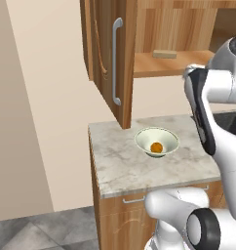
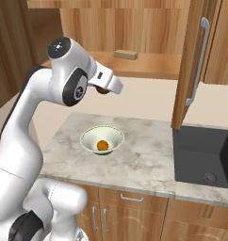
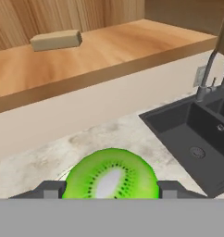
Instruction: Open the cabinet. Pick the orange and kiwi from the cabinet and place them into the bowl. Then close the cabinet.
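Marble counter (image 2: 149, 155) below: gripper (image 3: 109, 192) clamps the kiwi (image 3: 111, 175), bowl (image 2: 89, 137) with orange (image 2: 102, 145) lower in frame.

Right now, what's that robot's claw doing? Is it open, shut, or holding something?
Gripper: closed on the kiwi, which sits between its two fingertips.

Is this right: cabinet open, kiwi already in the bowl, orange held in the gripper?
Not quite: the fruits are swapped. The orange lies in the bowl, and the gripper holds the kiwi, as the hand view shows. The cabinet is open, as you said.
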